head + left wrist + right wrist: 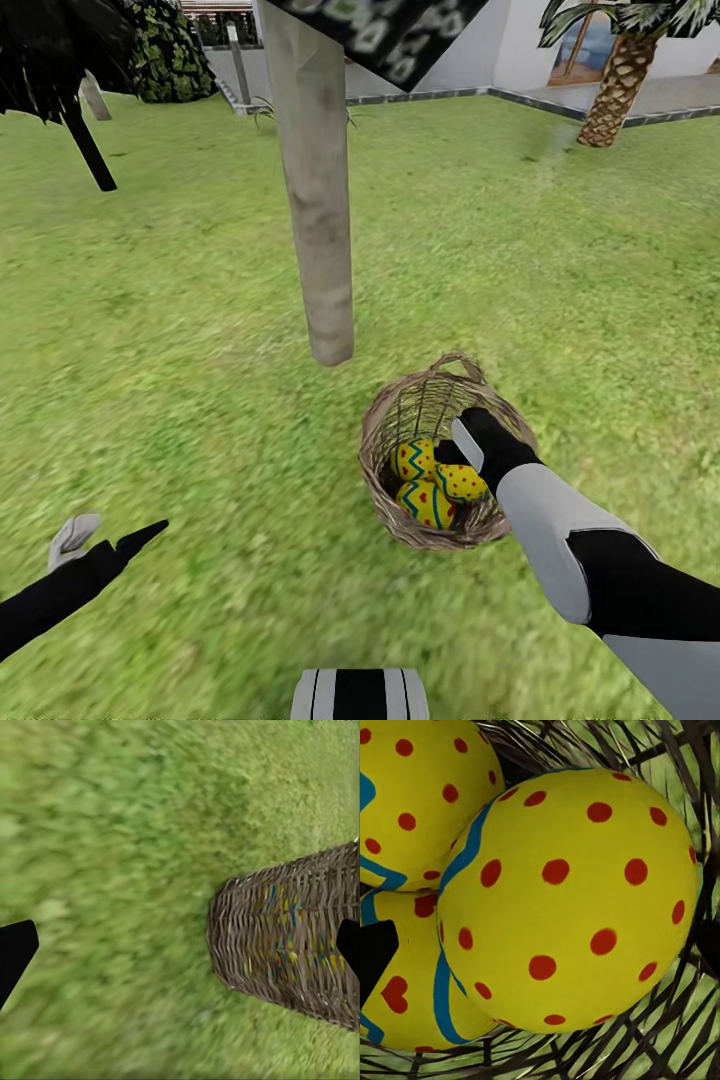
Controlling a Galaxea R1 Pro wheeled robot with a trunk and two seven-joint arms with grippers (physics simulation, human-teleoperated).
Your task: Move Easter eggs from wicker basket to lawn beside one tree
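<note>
Brown open-woven wicker forms the round basket (440, 470) standing on the patchy green lawn (180, 330) just beside the straight, pale grey-brown tree trunk (318, 200), and three smooth yellow eggs (435, 485) with red dots, hearts and blue bands lie touching one another inside it. The right gripper (462, 452) reaches into the basket with its fingers spread either side of the dotted egg (570, 900), not closed on it, while the left gripper (105, 535) hangs open over bare grass. A white house wall (470, 60), a scaly palm trunk (615, 90) and a thin black tree trunk (88, 145) edge the garden behind.
</note>
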